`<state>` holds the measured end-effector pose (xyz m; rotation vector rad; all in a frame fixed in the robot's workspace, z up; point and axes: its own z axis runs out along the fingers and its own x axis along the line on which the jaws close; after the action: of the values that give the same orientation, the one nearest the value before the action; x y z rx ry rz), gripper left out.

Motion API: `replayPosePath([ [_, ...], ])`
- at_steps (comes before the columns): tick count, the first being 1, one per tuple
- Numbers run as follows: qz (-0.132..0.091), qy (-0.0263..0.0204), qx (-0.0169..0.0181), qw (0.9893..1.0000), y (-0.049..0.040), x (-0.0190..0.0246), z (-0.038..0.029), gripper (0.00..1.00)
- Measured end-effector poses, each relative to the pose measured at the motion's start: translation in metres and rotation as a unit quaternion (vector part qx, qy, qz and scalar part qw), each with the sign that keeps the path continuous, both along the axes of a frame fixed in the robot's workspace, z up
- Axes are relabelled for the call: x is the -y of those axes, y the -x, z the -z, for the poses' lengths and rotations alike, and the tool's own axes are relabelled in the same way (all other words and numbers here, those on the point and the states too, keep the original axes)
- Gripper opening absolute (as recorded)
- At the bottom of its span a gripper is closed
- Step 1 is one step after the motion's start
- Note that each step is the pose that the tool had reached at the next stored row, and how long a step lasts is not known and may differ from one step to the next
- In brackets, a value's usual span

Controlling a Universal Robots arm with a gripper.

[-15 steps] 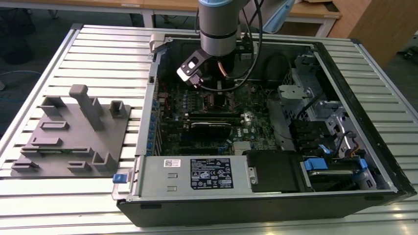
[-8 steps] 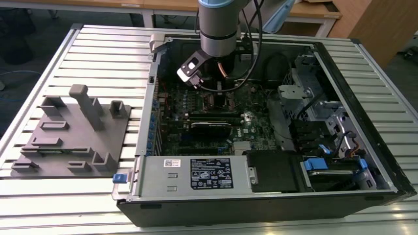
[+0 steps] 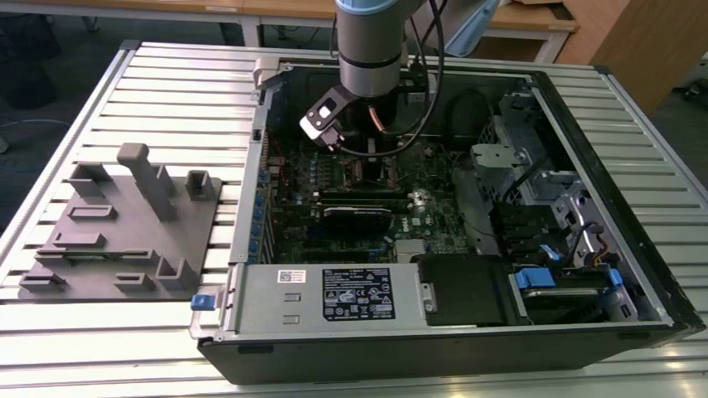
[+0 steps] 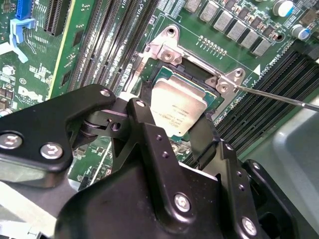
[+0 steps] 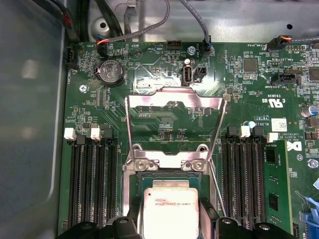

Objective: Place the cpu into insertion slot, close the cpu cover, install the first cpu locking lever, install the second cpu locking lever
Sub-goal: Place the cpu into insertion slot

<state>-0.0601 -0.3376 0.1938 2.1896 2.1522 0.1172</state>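
- In the exterior view, w/ a dial centred on the open PC case (image 3: pixel 443 352) on the slatted counter (image 3: pixel 177 91): the grey fixture block (image 3: pixel 122 224) sits at 9 o'clock, outside the case and well apart from the work.
- The gripper (image 3: pixel 360 137) hangs at approx. 11 o'clock, inside the case, over the motherboard's far end.
- Key relation, second wrist view: the cpu (image 4: pixel 175 102) lies right between the jaws, straight below the wrist. The jaws are narrow, pinching two opposite edges. The chip is square, so no long axis to speak of.
- The cpu is over the insertion slot (image 4: pixel 195 74), edges roughly parallel w/ the socket rim. Seated or just above it, I can't tell.
- The cpu cover (image 5: pixel 174 102) stands flipped open beyond the slot, so it's not blocking the way down.
- A thin locking lever (image 4: pixel 279 97) juts out from the socket corner, near one jaw; prob. the closest obstruction.
- The memory slots (image 5: pixel 94 184) flank the socket on both sides.
- The power supply (image 3: pixel 332 294) is at 6 o'clock and the drive cage (image 3: pixel 531 191) at 3 o'clock, both well apart.
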Motion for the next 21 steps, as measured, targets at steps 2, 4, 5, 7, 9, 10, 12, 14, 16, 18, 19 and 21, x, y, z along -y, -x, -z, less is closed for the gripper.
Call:
replayPosePath([
  [2,0.0,-0.0002,-0.0001,1.0,0.0,0.0005,-0.0001,0.54],
  [4,0.0,-0.0002,-0.0001,1.0,0.0,0.0005,-0.0001,0.54],
  [5,0.0,-0.0002,-0.0001,1.0,0.0,0.0006,-0.0001,0.54],
  [7,0.0,-0.0001,-0.0001,1.0,0.0,0.0005,-0.0001,0.54],
  [9,0.0,-0.0002,-0.0001,1.0,-0.0001,0.0003,0.0,0.54],
  [10,0.0,-0.0002,-0.0001,1.0,-0.0002,0.0002,-0.0001,0.54],
  [12,0.0,-0.0002,-0.0001,1.0,-0.0003,0.0001,-0.0001,0.54],
  [14,-0.001,-0.0002,-0.0001,1.0,-0.0008,0.0002,-0.0001,0.54],
  [16,-0.001,-0.0002,-0.0001,1.0,-0.0011,0.0001,0.0,0.54],
  [18,0.0,0.0,-0.0001,1.0,-0.0011,0.0001,0.0,0.54],
  [19,0.0,-0.0001,-0.0001,1.0,-0.0011,0.0001,0.0003,0.54],
  [21,-0.001,-0.0002,0.0,1.0,-0.0012,0.0001,0.0015,0.54],
])
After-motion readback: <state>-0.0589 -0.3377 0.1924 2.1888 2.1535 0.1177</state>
